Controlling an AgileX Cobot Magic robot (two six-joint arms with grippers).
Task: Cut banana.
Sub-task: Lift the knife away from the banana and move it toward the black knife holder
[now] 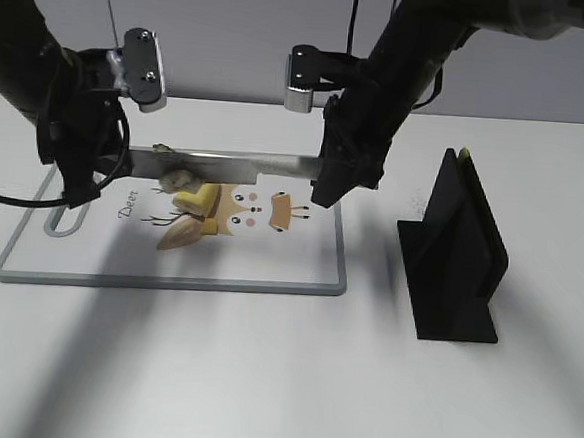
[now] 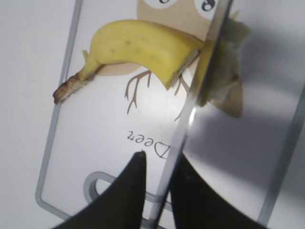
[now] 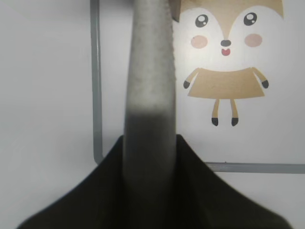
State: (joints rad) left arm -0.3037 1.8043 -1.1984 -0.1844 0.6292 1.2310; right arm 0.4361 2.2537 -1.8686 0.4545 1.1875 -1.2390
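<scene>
The banana (image 1: 199,201) lies on the white cutting board (image 1: 269,268). In the left wrist view it is a curved yellow piece (image 2: 143,47) with a dark stem to the left and its flat cut end against the knife blade (image 2: 200,86). A pale cut-off chunk (image 2: 231,57) lies on the blade's other side. My right gripper (image 1: 335,182) is shut on the grey knife handle (image 3: 150,71) and holds the blade (image 1: 236,165) level over the banana. My left gripper (image 2: 159,164) is nearly shut, its fingers straddling the blade near the tip (image 1: 89,180).
The board (image 2: 62,119) has a grey rim, a hanging slot at its left end and a deer picture (image 3: 224,71). A black knife stand (image 1: 460,251) stands on the white table to the right of the board.
</scene>
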